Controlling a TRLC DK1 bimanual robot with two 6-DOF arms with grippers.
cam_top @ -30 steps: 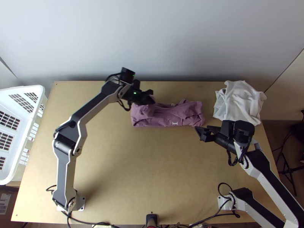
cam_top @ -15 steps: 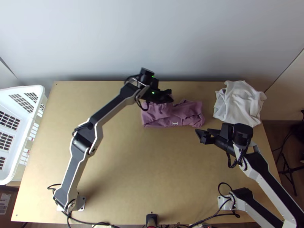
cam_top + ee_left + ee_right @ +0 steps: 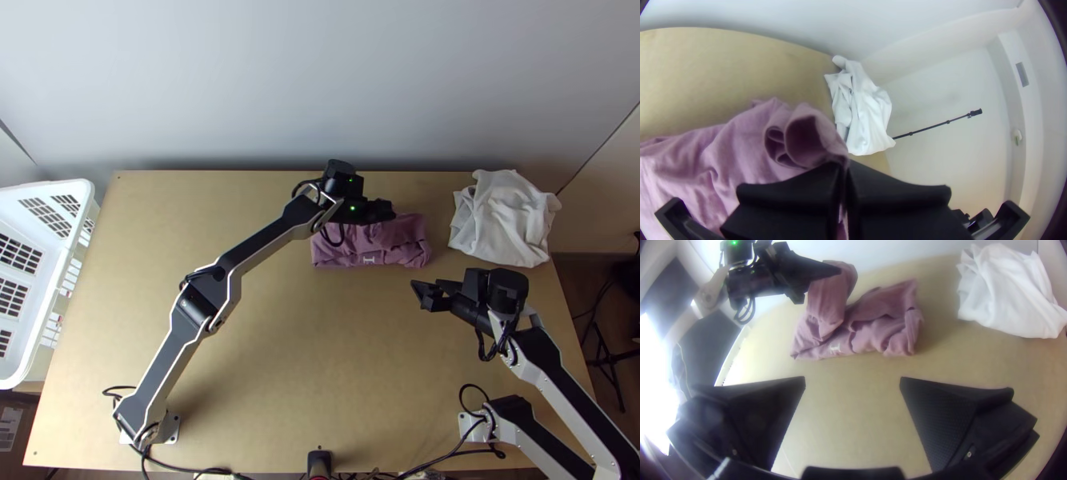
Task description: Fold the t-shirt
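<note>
In the top view my left gripper (image 3: 386, 211) is at the back edge of the mauve t-shirt (image 3: 346, 253), which lies as a short bunched bundle with some print facing up. The left wrist view has my left gripper (image 3: 843, 171) shut on a raised, curled part of the shirt (image 3: 729, 151). From the right wrist, that part of the shirt (image 3: 829, 300) stands lifted above the rest. My right gripper (image 3: 422, 293) stays nearer the front, to the right of the shirt and apart from it; in its wrist view the right gripper (image 3: 852, 382) is open over bare table.
A crumpled white cloth (image 3: 504, 220) lies at the table's back right corner. A white basket (image 3: 50, 312) stands at the left edge. Wooden table surface (image 3: 320, 352) extends between the arms. A wall (image 3: 320, 80) rises behind the table.
My left gripper has moved right, carrying the shirt's left part over toward its right end, so the bundle is shorter. The right gripper has shifted only slightly toward the front.
</note>
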